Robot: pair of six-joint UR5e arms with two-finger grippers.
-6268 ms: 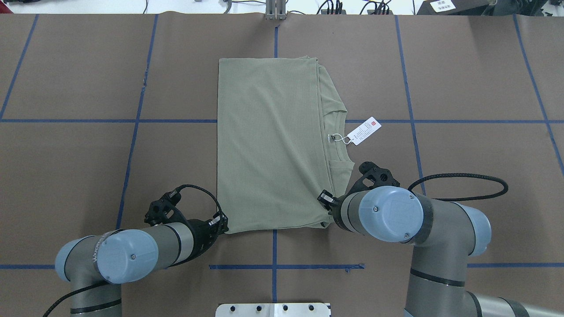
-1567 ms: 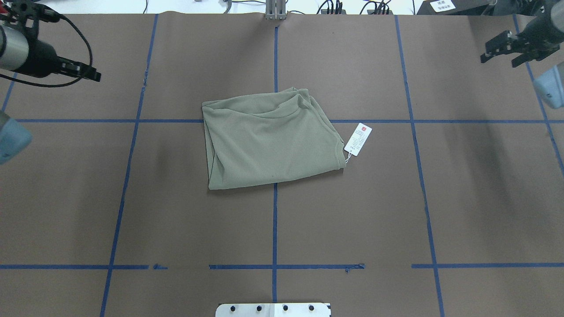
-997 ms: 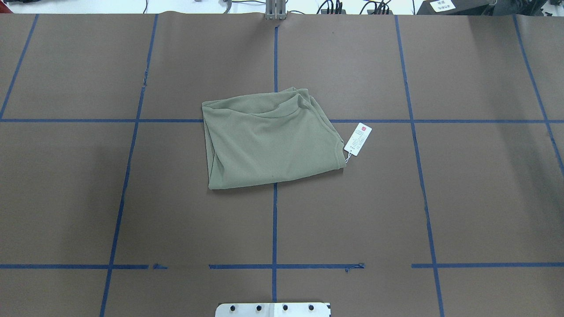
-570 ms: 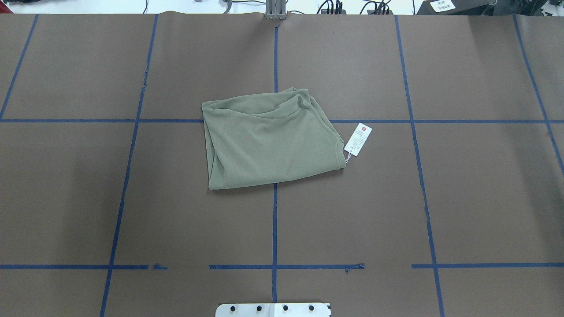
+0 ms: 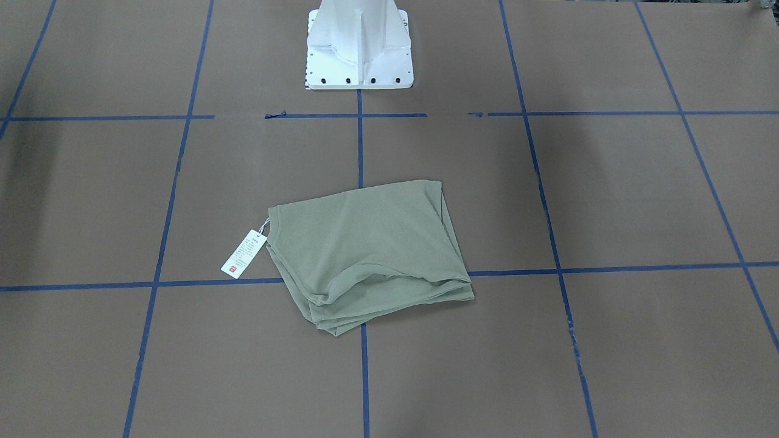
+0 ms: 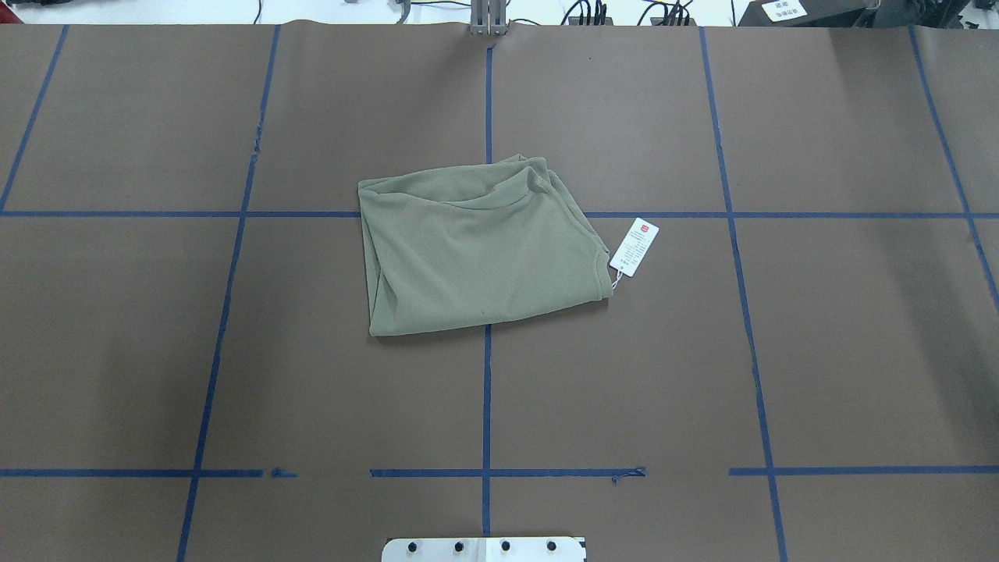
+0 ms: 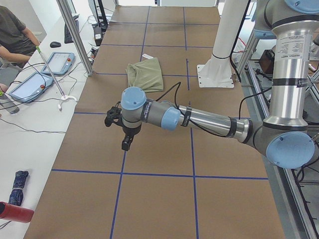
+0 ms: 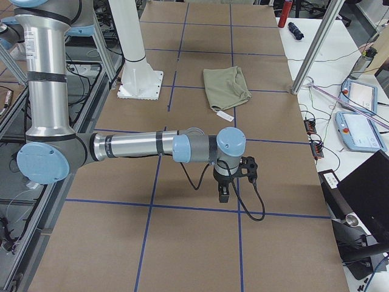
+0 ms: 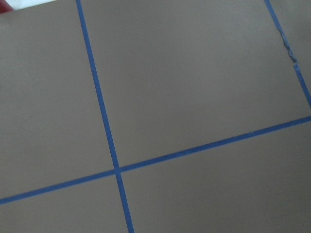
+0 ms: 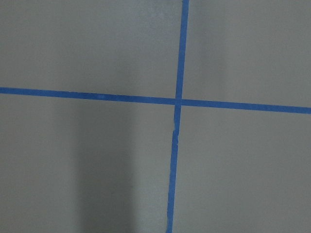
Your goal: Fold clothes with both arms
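The sage-green shirt [image 6: 480, 250] lies folded into a loose, slightly skewed packet around the middle of the brown surface [image 6: 819, 351], a little to the far side of centre as seen from the robot. It sits over a crossing of the blue tape lines [image 6: 486, 406] and hides that crossing. Its near edge runs fairly straight but on a slant. The far edge is rumpled, with several layers showing and a soft sag in the top one. The white hang tag [image 6: 634, 247] sticks out from the shirt's right side on a thin loop and lies flat on the surface, just beside the cloth. Nothing touches the shirt.

Both arms are well apart from it, out toward the two ends. The left arm [image 7: 199, 117] stretches low over the left end, with the left end effector [image 7: 126, 144] pointing down above the brown paper. The right arm [image 8: 134, 146] does the same over the right end, with the right end effector [image 8: 223, 194] also aimed downward. From these side angles I cannot tell whether either one has its fingers spread or pressed together. Each wrist camera shows only bare brown surface and crossing blue tape.

The white pedestal base [image 5: 359, 42] stands at the near edge, in line with the shirt. A seated person [image 7: 15, 30] is at a side table past the far edge, next to two tablets [image 7: 57, 62].
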